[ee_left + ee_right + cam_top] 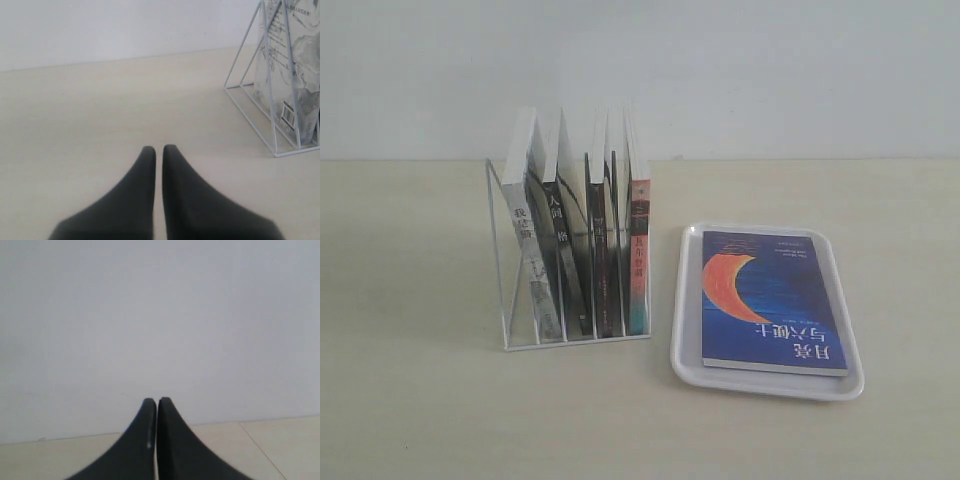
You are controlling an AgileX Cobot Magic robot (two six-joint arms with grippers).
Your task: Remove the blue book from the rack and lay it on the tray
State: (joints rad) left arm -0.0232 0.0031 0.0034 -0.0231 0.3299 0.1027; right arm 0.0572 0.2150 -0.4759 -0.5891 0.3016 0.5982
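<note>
While the left gripper (158, 149) hangs near the rack (576, 342), fingers nearly together and empty, four books (570, 250) stand in that one rack. One blue book (770, 300) lies flat in the single tray (686, 320), outside both wrist views. The right gripper (157, 401) is likewise closed on nothing.

The left gripper (159, 149) has two matte black fingers (135, 200), broad at the base, tapering to rounded tips. The right gripper (157, 401) looks alike, with a small pale speck on one finger (145, 440).
</note>
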